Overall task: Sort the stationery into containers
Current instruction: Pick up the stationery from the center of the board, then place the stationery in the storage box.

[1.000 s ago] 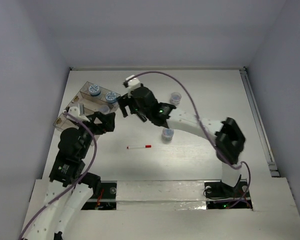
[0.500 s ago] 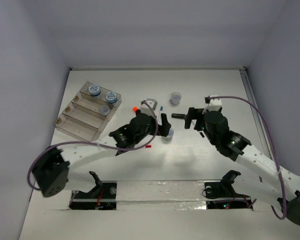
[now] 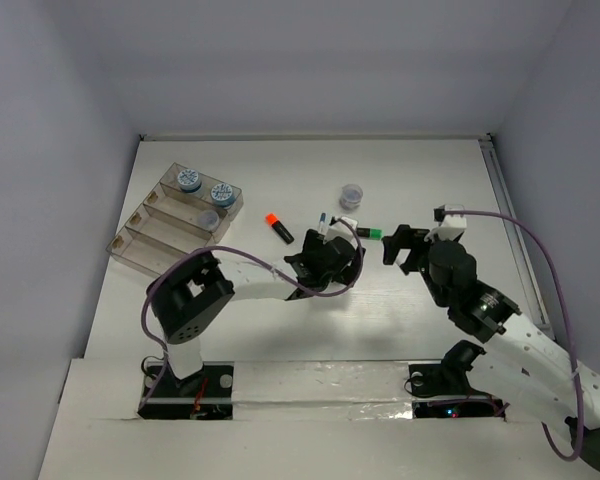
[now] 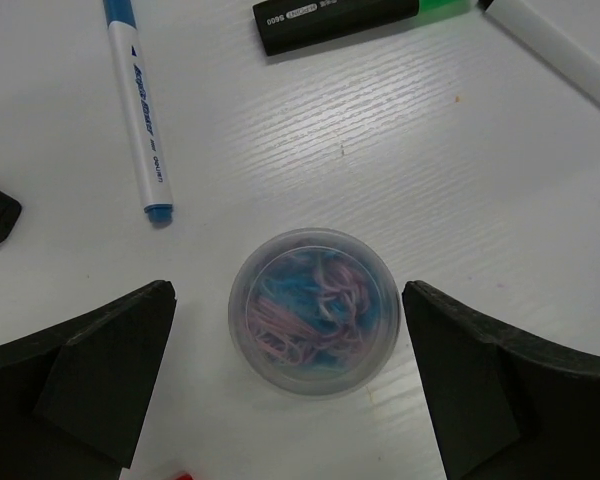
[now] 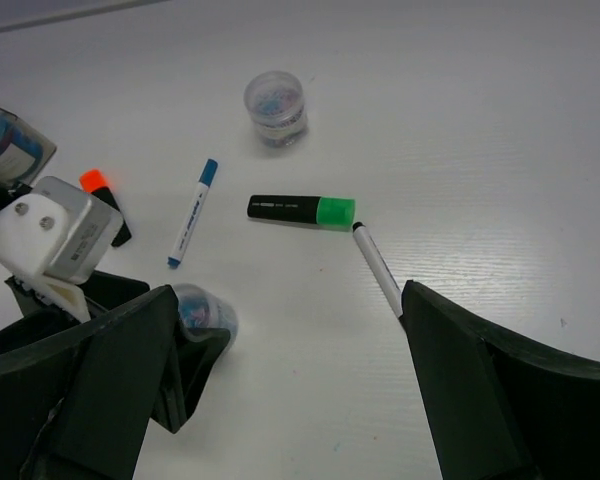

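Since half a second back, left arm had folded its elbow in toward mid-worktop, with its wrist kept over the same jar; right arm had drawn off slightly rightward.

Tray (image 3: 140, 245) sat far left on worktop (image 3: 430, 180), three jars already in it. Orange highlighter (image 3: 278, 228) and blue-capped pen (image 4: 140, 100) lay loose, near each other.

Left pincer (image 4: 290, 300) was spread wide, a finger either side of jar (image 4: 313, 312), neither touching it. Jar stood upright on worktop with coloured loops inside.

Judged light, rigid and smooth-walled, so likely slippery, and round enough to squirt out of an off-centre pinch. Best taken square across its widest part, on the wall rather than the top.

Green highlighter (image 5: 300, 210) lay just beyond. Right pincer (image 5: 290, 300) hung released, nothing in it.
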